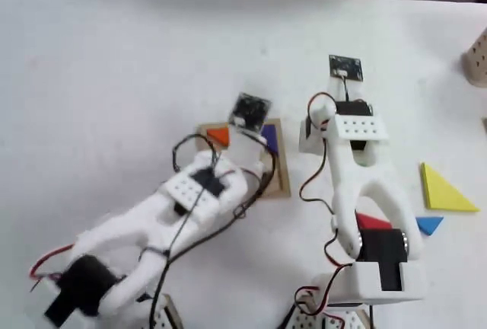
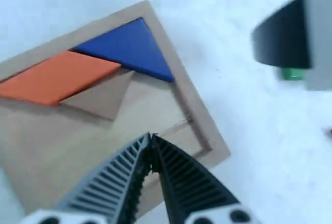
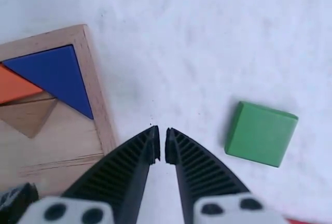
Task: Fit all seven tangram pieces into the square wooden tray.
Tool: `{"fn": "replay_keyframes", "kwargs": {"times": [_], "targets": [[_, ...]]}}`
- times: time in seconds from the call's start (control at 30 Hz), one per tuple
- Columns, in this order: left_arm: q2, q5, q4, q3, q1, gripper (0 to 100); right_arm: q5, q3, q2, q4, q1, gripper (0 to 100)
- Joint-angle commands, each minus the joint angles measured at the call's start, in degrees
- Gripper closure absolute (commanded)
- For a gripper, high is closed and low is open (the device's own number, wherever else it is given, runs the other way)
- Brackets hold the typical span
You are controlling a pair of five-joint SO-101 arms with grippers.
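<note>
Tangram pieces are partly placed: an orange parallelogram (image 2: 57,76) and a large blue triangle (image 2: 129,47) lie together in one corner of the square wooden tray (image 2: 189,95), which sits on a white tabletop (image 1: 114,78). The left end effector (image 2: 151,143) hovers over the tray's bare floor, jaws pressed together and holding nothing. The right end effector (image 3: 161,143), closed to a thin slit and empty, hangs above the tabletop just beside the tray, near a green square (image 3: 262,133). The high view adds a yellow triangle (image 1: 445,190), a small blue triangle (image 1: 429,225) and a red piece (image 1: 371,222) lying loose by the right arm.
</note>
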Motion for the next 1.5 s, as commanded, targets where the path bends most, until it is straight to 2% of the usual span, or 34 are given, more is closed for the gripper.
{"fn": "replay_keyframes", "kwargs": {"times": [0.0, 0.3, 0.5, 0.77, 1.07, 1.33, 1.47], "targets": [[-5.67, -1.41, -7.21, 3.43, 3.3, 98, 0.7, -0.53, -2.77, -0.84, 0.13, 96.7], [13.14, -1.41, -6.95, -8.26, -1.89, 98, 0.7, -0.53, -2.77, -0.84, 0.13, 96.7], [15.43, -1.41, -4.66, -11.34, -2.59, 98, 0.7, -0.53, -2.77, -0.84, 0.13, 96.7], [15.6, -1.41, -7.82, -11.6, -7.52, 98, 0.7, -0.44, -2.77, -0.84, 0.13, 96.7], [14.73, -1.41, -8.0, -11.25, -7.25, 98, 0.62, -0.09, -2.77, -0.84, 0.13, 96.7], [-0.57, -1.41, -6.24, -1.58, -8.04, 98, 0.7, 0.35, -2.86, -1.54, 0.4, 96.7], [-0.66, -1.41, -4.04, 0.35, -8.13, 98, 0.7, 0.35, -2.86, -1.54, 0.22, 96.7]]}}
